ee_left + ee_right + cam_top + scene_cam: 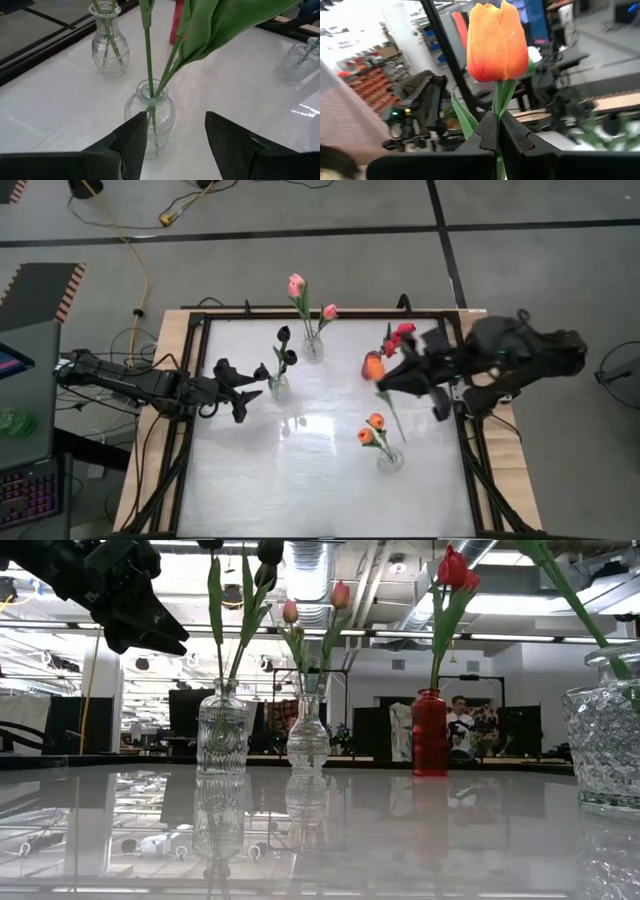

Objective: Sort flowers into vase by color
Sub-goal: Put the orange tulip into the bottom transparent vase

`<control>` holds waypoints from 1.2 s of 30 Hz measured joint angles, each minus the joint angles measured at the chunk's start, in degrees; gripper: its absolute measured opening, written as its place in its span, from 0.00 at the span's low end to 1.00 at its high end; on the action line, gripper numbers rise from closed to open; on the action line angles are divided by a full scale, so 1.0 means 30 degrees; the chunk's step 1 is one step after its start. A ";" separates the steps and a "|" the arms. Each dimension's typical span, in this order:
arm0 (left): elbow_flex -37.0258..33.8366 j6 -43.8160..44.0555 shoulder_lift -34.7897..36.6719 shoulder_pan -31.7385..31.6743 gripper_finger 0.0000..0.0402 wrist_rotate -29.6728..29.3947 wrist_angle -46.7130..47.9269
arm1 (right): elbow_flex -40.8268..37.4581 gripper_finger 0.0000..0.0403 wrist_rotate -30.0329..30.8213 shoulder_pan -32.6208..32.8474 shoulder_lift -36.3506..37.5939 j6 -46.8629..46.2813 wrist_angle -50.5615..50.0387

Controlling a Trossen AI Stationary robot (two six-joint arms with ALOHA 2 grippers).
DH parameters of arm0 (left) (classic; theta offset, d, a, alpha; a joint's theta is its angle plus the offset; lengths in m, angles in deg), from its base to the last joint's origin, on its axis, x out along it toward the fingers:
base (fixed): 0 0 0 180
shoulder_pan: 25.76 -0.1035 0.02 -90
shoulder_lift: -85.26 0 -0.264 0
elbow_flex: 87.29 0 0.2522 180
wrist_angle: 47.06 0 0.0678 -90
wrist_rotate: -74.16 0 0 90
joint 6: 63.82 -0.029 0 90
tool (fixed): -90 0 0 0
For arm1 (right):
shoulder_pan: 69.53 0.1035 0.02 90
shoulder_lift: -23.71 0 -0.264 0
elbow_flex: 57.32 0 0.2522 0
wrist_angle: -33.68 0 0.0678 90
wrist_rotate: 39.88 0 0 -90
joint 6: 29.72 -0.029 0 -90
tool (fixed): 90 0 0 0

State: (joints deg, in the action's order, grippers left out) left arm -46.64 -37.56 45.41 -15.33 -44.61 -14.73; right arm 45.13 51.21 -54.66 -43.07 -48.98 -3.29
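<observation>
An orange tulip (497,42) is held high over the table's right side by my right gripper (498,120), which is shut on it (383,383). Two more orange tulips (372,430) stand in a clear vase (389,460) at the near right. Red tulips (400,335) stand in a red vase (430,730). Pink tulips (297,285) fill the far clear vase (313,347). Black tulips (284,345) stand in a clear vase (150,112). My left gripper (176,130) is open just left of that vase (250,388), touching nothing. My right gripper pinches the orange tulip's green stem (498,102) just below the head, between its two fingers. The fingers come level from the table's right side and lie across the stem. The tulip is lifted clear, and its long stem (395,415) trails below the fingers.
A black frame (300,313) runs around the white tabletop. The middle and near left of the table (260,470) hold nothing. A person sits in the room beyond the table (460,725).
</observation>
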 joint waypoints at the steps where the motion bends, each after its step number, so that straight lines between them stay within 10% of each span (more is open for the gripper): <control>1: 0.0000 0.0075 -0.0007 -0.0005 0.46 0.0000 0.0007 | 0.0000 0.08 0.0712 0.0359 0.0329 0.0423 -0.0290; 10: 0.0000 0.0410 0.0000 -0.0005 0.46 -0.0007 0.0000 | -0.3371 0.08 0.7252 0.4221 0.2651 0.3088 -0.0126; 20: 0.0000 0.0699 -0.0007 -0.0004 0.46 -0.0023 0.0006 | -1.1115 0.08 1.1135 0.7599 0.5281 0.4047 0.7482; 36: 0.0000 0.0699 -0.0005 0.0000 0.46 -0.0029 0.0005 | -1.6265 0.08 1.1759 0.9815 0.5774 0.6734 1.5015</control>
State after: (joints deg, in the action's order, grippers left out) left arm -46.64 -35.46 45.39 -15.33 -44.70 -14.71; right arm -3.67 86.49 -25.21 -25.75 -28.78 41.75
